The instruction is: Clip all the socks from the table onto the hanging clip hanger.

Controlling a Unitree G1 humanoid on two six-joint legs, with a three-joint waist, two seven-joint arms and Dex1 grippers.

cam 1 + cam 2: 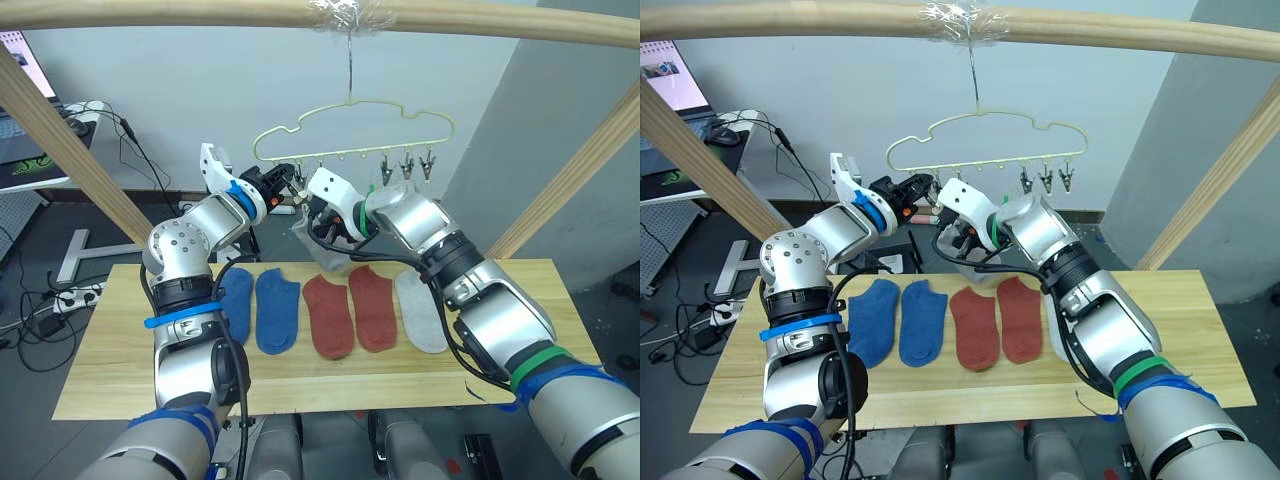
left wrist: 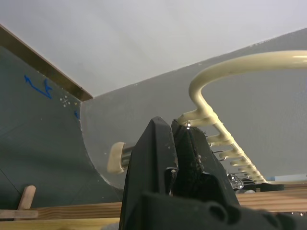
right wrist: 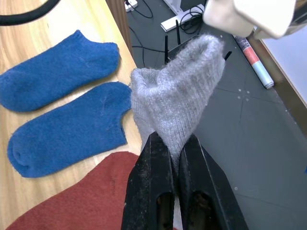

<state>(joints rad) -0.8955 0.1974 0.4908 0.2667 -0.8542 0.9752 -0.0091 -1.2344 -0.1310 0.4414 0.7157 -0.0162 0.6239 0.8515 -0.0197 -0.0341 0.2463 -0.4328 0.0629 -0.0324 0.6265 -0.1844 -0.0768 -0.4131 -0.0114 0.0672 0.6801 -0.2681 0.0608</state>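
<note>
right gripper (image 3: 173, 158) is clamped on a light grey sock (image 3: 178, 103), its two black fingers pinched tight on the knit, and it holds the sock up in the air above the far edge of the tabletop (image 1: 300, 375), just under the left end of the clip hanger (image 1: 350, 130). left gripper (image 1: 283, 180) is up at that same end of the clip hanger, fingers pressed together around one of the small dark clips on the lower bar (in the left wrist view the black fingers sit tight against the pale-yellow wire, with the row of clip loops running off behind them). the two grippers are very close to each other, the sock hanging between them and a little lower. the clip hanger dangles by its metal hook from a pale wooden pole (image 1: 200, 12) overhead, and three clips (image 1: 405, 168) hang free at its right end. down on the tabletop, five socks lie flat side by side in a row: two blue socks (image 1: 277, 310) on the left, two rust-red socks (image 1: 328, 316) in the middle, and one more grey sock (image 1: 420, 310) on the right, close to its neighbour.
</note>
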